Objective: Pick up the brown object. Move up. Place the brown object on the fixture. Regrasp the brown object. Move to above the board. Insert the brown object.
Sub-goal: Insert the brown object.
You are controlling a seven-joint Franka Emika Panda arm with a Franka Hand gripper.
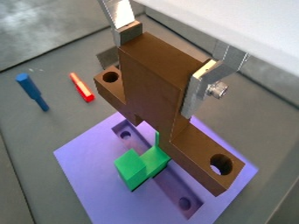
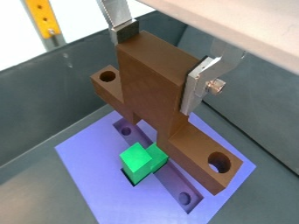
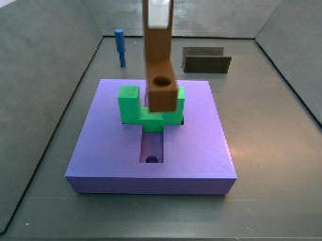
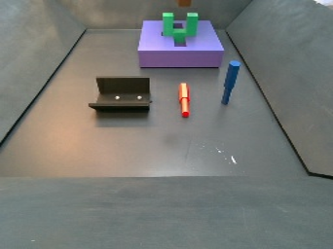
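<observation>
Above the purple board [image 1: 100, 171], the hand [image 1: 170, 52] gripped the brown object [image 1: 158, 83], its silver fingers [image 1: 201, 86] pressed against two opposite faces of the upright stem. In both wrist views the brown object [image 2: 152, 79] showed as a T-shaped block with a round hole near each end of its crossbar, the crossbar held well above the board's slot. The green piece [image 1: 140, 166] sat on the board below that crossbar, and in a wrist view it [image 2: 142, 159] appeared partly tucked under the brown object's edge. In a side view the brown object [image 3: 158, 56] hung upright above the green piece [image 3: 132, 105]; it was not seated in the slot. On the grey surface [image 4: 156, 156], well apart from the board [image 4: 182, 49], lay the red peg [image 4: 184, 99], the blue peg [image 4: 231, 82] and the fixture [image 4: 121, 94].
</observation>
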